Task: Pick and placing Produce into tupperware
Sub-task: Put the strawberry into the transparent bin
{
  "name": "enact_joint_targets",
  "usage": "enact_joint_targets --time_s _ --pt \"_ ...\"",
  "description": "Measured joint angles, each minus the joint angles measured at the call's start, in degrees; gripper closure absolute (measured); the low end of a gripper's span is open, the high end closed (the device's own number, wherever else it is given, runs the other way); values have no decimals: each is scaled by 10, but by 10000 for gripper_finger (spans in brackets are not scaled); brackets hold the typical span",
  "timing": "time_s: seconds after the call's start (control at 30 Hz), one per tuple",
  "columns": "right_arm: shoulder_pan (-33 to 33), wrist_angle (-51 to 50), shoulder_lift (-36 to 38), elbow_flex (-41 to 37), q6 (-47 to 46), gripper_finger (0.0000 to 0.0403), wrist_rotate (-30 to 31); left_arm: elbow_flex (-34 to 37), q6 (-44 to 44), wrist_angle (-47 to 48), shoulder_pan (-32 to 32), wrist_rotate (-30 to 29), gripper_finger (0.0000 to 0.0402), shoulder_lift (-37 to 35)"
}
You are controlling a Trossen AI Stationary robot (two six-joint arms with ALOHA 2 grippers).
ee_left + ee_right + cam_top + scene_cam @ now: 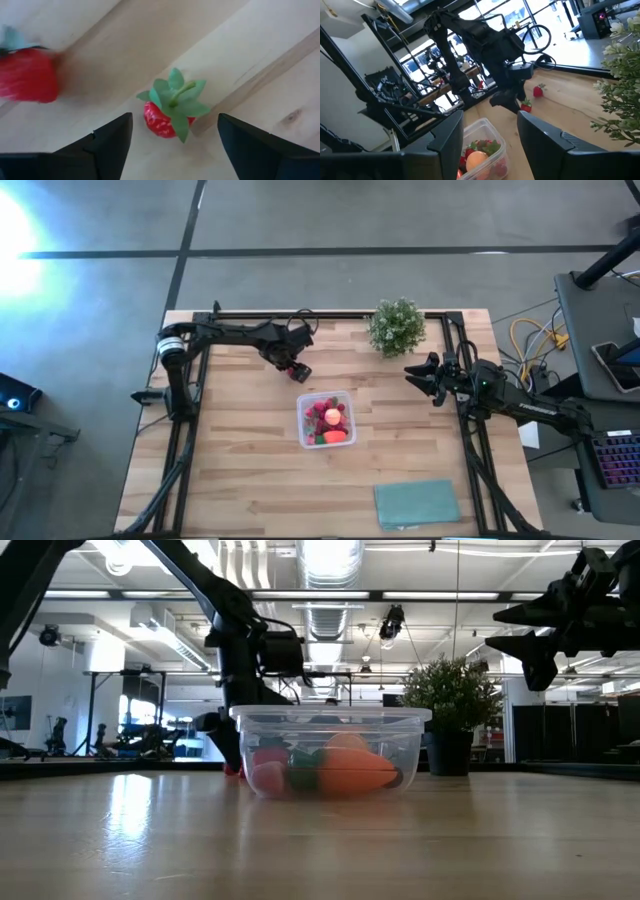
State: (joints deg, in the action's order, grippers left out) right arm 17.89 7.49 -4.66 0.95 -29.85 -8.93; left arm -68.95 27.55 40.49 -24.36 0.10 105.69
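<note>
While the left gripper (pixel 299 370) hangs just beyond the container (pixel 325 419), toward the plant (pixel 397 326) side of the table (pixel 240 470), I've got its fingers spread with a strawberry (pixel 167 116) sitting between them on the wood, not gripped yet. A second strawberry (pixel 27 75) lies near it, further from the container.

Handling guess: small light toy, hard and a bit glossy, so likely slippery and easy to knock rolling. I'd close on the red body, low and across the widest part, not on the green leaf cap (pixel 176 96), which looks thin and may flex or slip out.

The container already holds a peach-like ball (pixel 331 416), an orange-red piece (pixel 335 436) and several red bits; it sits mid-table, well apart from the teal cloth (pixel 416 503).

The right gripper (pixel 427 377) waits off to the side of the container, near the plant, fingers apart and empty.

View notes:
- Left wrist camera is the only one showing the berry centred between the fingers; overhead the gripper hides it.
- Right wrist camera shows both berries on the wood by the left gripper (pixel 506 100), and the container's fill from an angle.
- Table-level camera shows the left gripper (pixel 228 745) is down near the surface behind the container (pixel 330 752), which overhead can't tell me.
</note>
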Motion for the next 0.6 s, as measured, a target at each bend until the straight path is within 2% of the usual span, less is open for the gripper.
enact_joint_targets --time_s 0.3,0.6 --pt "0 0 0 0 0 225 0 0 0 -31 1 -7 202 8" --pt "0 0 0 0 0 225 0 0 -14 -30 2 -9 254 8"
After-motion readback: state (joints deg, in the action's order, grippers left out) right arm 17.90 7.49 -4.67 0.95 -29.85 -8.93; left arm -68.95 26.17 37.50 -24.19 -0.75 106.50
